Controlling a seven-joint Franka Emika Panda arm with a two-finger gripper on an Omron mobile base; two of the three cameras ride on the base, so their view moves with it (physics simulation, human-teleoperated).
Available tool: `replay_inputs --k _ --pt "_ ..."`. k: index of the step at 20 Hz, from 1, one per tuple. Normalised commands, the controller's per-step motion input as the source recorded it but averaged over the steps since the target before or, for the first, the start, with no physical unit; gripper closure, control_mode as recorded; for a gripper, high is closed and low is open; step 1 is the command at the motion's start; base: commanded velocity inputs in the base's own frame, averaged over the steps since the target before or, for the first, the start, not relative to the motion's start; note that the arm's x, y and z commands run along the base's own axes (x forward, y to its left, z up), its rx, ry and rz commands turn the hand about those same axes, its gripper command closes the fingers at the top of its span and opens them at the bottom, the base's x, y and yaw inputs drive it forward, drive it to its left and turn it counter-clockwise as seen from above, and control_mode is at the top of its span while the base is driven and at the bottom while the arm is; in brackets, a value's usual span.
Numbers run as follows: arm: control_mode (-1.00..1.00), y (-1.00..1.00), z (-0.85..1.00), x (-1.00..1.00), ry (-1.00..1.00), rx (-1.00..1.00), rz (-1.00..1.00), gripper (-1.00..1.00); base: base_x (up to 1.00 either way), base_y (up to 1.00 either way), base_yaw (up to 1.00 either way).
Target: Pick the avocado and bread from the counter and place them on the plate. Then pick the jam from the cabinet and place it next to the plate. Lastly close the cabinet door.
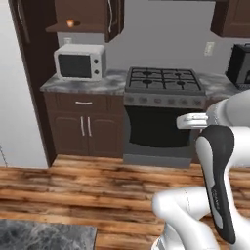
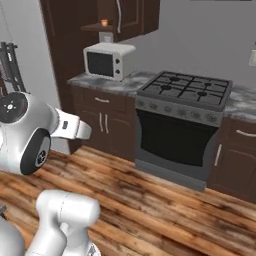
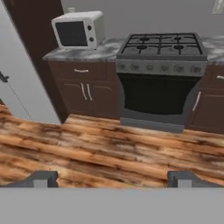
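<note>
The gripper (image 3: 111, 178) is spread wide and holds nothing, its fingertips (image 3: 41, 178) cut off at the bottom of the hand view over wood floor. Well ahead and up to its left, the jam (image 1: 71, 22) sits as a small orange blur on the open cabinet (image 1: 80, 14) shelf, above the microwave (image 1: 79, 62) on the counter (image 1: 78, 84). The cabinet door (image 1: 114, 18) is cut off by the frame top.

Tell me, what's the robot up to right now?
Tool open, empty, over wood floor. Jam on shelf of the open cabinet, above the microwave. Open floor between, nothing blocking.
</note>
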Motion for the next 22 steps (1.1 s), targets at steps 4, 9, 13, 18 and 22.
replay_inputs --k 4,9,13,18,22 --pt "1.00 0.00 0.00 0.00 0.00 0.00 0.00 -1.00 0.25 0.00 0.03" --pt "1.00 0.00 0.00 0.00 0.00 0.00 0.00 -1.00 0.58 -0.02 0.00" --pt "1.00 0.00 0.00 0.00 0.00 0.00 0.00 -1.00 0.98 -0.61 0.00" --pt "1.00 0.00 0.00 0.00 0.00 0.00 0.00 -1.00 0.85 -0.55 0.00" --pt "1.00 0.00 0.00 0.00 0.00 0.00 0.00 -1.00 0.61 -0.26 0.00"
